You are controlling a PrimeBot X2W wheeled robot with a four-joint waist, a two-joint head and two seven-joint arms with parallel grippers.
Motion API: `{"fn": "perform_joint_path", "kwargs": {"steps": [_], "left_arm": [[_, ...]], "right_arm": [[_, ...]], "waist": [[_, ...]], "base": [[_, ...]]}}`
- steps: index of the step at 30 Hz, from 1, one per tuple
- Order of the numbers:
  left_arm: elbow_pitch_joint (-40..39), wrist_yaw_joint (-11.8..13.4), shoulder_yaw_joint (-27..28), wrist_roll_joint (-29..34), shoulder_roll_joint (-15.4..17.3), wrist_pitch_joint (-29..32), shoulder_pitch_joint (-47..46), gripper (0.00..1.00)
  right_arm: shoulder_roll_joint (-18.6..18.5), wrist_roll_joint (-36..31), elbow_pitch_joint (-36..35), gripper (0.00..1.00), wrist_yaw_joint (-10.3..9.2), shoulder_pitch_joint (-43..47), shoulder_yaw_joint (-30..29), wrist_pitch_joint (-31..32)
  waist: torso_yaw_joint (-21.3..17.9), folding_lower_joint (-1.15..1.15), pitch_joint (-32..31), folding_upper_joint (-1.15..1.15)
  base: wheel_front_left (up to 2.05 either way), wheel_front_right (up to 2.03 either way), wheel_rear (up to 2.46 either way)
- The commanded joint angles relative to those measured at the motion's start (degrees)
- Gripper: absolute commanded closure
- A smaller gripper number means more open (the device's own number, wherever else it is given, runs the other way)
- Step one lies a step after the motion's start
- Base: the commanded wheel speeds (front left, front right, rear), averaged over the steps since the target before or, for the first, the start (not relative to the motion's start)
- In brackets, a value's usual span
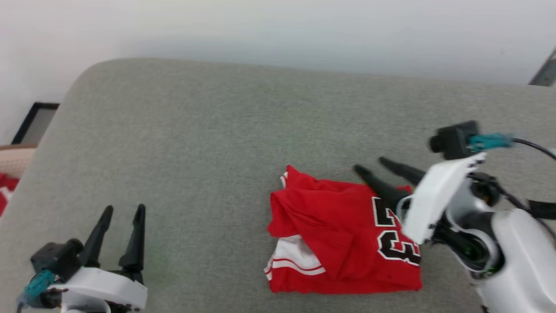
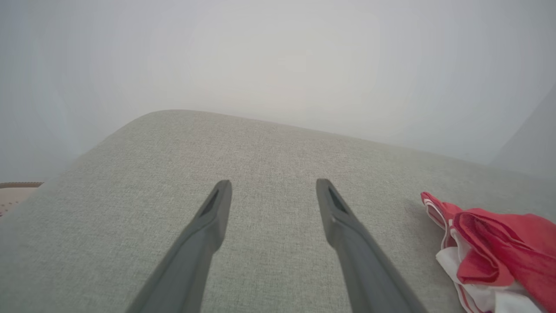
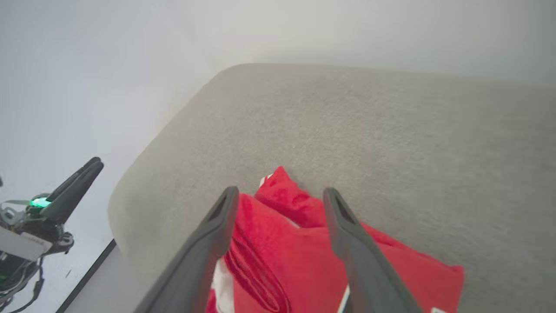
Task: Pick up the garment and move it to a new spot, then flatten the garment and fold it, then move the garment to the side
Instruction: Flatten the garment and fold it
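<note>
Right gripper (image 1: 369,164) — spread wide — tilts low over the folded garment (image 1: 334,226).

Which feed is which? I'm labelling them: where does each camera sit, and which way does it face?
Head view: on the head, looking down at the grey cushion and red garment; left gripper and right gripper show.
Left wrist view: on that wrist, along its open fingers across the cushion; garment at right.
Right wrist view: on that wrist, its open fingers over the garment; left gripper at left.
Shared: all three show the garment.
</note>
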Motion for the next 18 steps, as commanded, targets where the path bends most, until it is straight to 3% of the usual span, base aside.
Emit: {"fn": "perform_joint_path", "kwargs": {"steps": [1,9,18], "left_arm": [[-0.04,-0.25,0.78,0.64,0.31,0.0,0.89,0.0],[-0.55,-0.22,3.07,2.46,0.08,0.01,3.42,0.0],[-0.48,-0.26,5.6,3.53,-0.27,0.01,5.85,0.0]], "right_arm": [[-1.82,-0.91,-1.26,0.0,-0.1,1.89,-1.12,-2.91],[-7.57,-4.88,-1.27,0.0,-0.1,7.04,-4.91,-16.65],[-10.14,-9.08,3.68,0.0,-0.1,11.53,-8.0,-31.42]], "waist": [[-3.12,0.0,-1.49,0.0],[-7.35,0.0,-3.15,0.0],[-10.29,0.0,-4.88,0.0]], "base": [[0.0,0.0,0.0],[0.0,0.0,0.0],[0.0,0.0,0.0]]}}
